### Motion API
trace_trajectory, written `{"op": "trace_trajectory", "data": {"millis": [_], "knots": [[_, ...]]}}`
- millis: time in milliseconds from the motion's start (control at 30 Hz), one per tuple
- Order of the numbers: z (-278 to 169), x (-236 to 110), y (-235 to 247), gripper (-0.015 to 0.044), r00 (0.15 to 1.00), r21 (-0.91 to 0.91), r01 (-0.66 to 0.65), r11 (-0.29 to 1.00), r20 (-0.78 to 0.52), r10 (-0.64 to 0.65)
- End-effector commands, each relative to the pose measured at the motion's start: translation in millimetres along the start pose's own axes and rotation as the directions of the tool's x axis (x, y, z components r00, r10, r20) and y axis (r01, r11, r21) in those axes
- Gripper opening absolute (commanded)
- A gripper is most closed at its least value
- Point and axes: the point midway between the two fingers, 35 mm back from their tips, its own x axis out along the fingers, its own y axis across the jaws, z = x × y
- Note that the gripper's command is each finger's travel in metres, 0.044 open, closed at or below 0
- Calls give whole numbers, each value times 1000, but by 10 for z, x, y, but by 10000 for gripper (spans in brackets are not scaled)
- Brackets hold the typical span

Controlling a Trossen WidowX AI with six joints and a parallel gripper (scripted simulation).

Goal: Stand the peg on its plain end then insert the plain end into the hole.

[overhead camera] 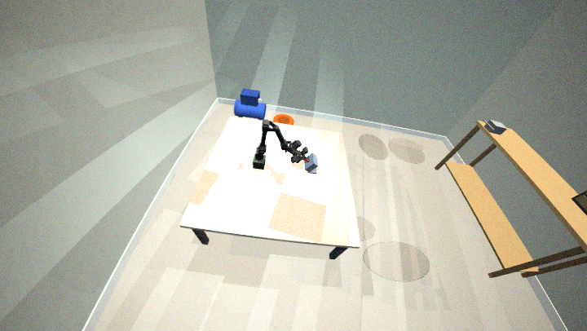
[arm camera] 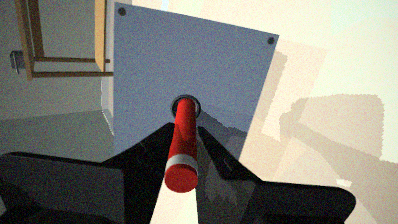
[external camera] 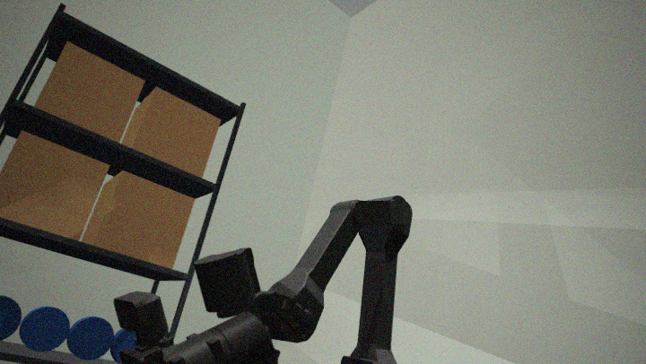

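One peg, red, pinched by our pincer near its banded end, leaving the plain tip free to enter the panel hole.

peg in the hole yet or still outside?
In. Wrist view: the red peg's plain end sits inside the hole's rim on the panel, gripper clamped on it. Depth: cannot tell.

High far top, low exterior, close wrist.
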Motion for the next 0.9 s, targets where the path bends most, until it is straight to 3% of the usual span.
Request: {"op": "trace_trajectory", "data": {"millis": [0,867], "knots": [[2,23,22,0,1000,1,-7,1000,1,7],[0,159,25,0,1000,1,-8,1000,1,8]]}}
